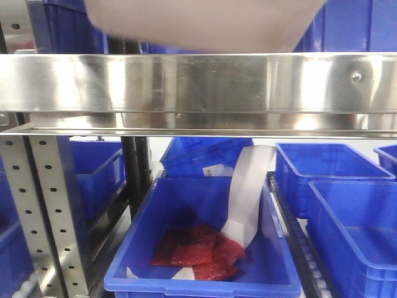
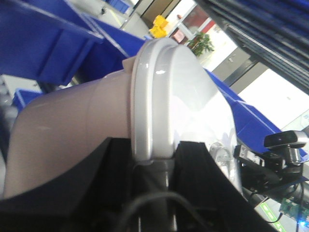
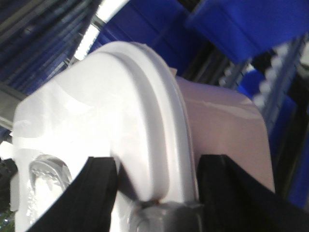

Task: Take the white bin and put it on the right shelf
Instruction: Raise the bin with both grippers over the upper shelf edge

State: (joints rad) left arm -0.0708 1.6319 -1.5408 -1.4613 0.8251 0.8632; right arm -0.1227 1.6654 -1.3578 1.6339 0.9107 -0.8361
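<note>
Warehouse racking fills the front view, blue bins (image 1: 347, 205) on every level; right shelf (image 1: 198, 84) runs edge to edge across the frame as a shiny steel rail, perforated grey uprights (image 1: 37, 211) below it on the left; white bin (image 1: 205, 25) sits at the top of the frame, its pale underside just above the rail's top edge; cannot tell whether it touches the shelf deck; under the shelf, nearest blue bin (image 1: 142, 282) holds red packets (image 1: 198, 251) and a curled white paper strip (image 1: 248, 192). Left wrist view: left gripper (image 2: 153, 162) is clamped on the white bin, black fingers (image 2: 111, 183) pressed either side of the rim; pinkish body (image 2: 72, 130) runs off to the left, glossy inside to the right; small black camera (image 2: 286, 140) at the right edge; bright windows and a potted plant (image 2: 200, 42) behind. Right wrist view: right gripper (image 3: 159, 191) is likewise closed on the bin's rim, one black finger (image 3: 96, 193) on the inner (image 3: 96, 106) side, the other on the outer (image 3: 227, 125) side; blue bins out of focus behind.
</note>
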